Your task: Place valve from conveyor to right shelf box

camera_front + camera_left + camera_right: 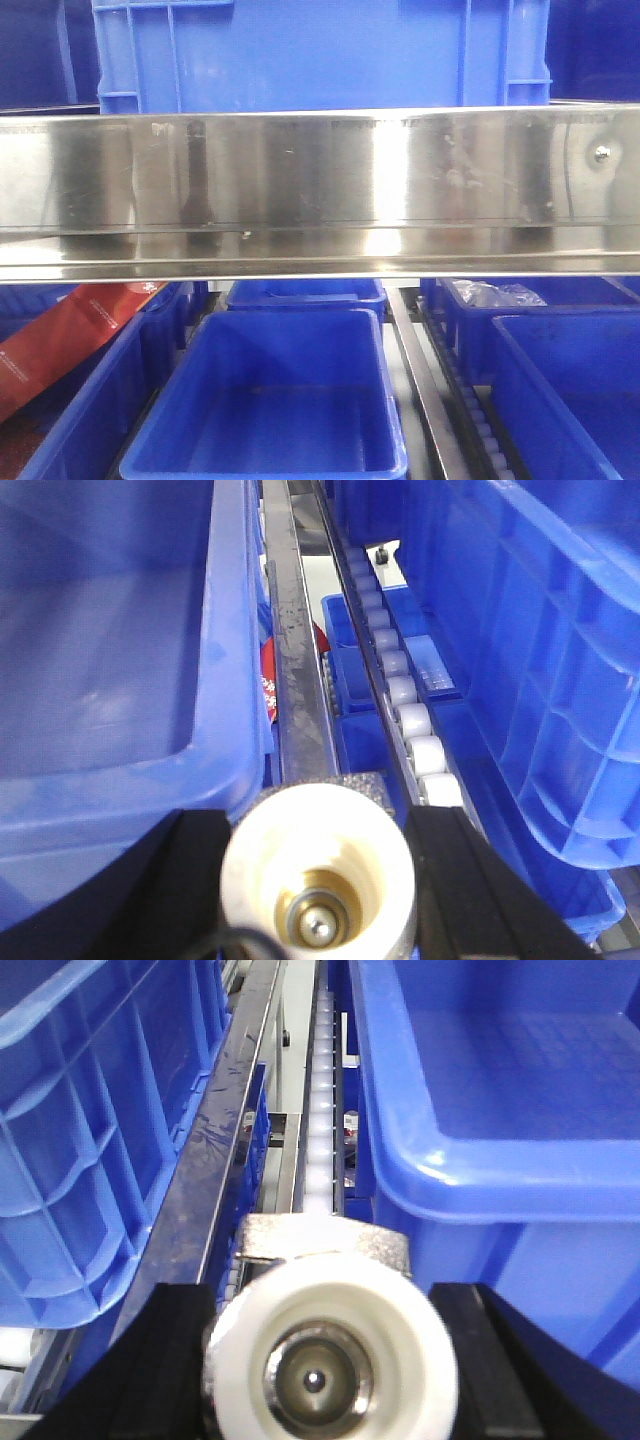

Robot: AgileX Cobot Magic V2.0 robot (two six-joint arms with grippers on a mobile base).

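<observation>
In the left wrist view, a valve (318, 875) with a cream-white round end and a brass core sits between the black fingers (170, 890), so my left gripper (318, 820) is shut on it. It is above the gap between two blue boxes. In the right wrist view, my right gripper (320, 1295) is shut on a second valve (335, 1365) with a white ring around a metal centre. This one is beside the near corner of a blue shelf box (520, 1170). The steel shelf rail (320, 190) crosses the front view. The conveyor is out of view.
Open blue bins sit below the rail at centre (160, 420) and right (600, 330). A blue crate (320, 50) stands above it. White roller tracks (400, 695) (320, 1110) and steel bars (225, 1130) run between the bins. A red package (70, 335) lies at lower left.
</observation>
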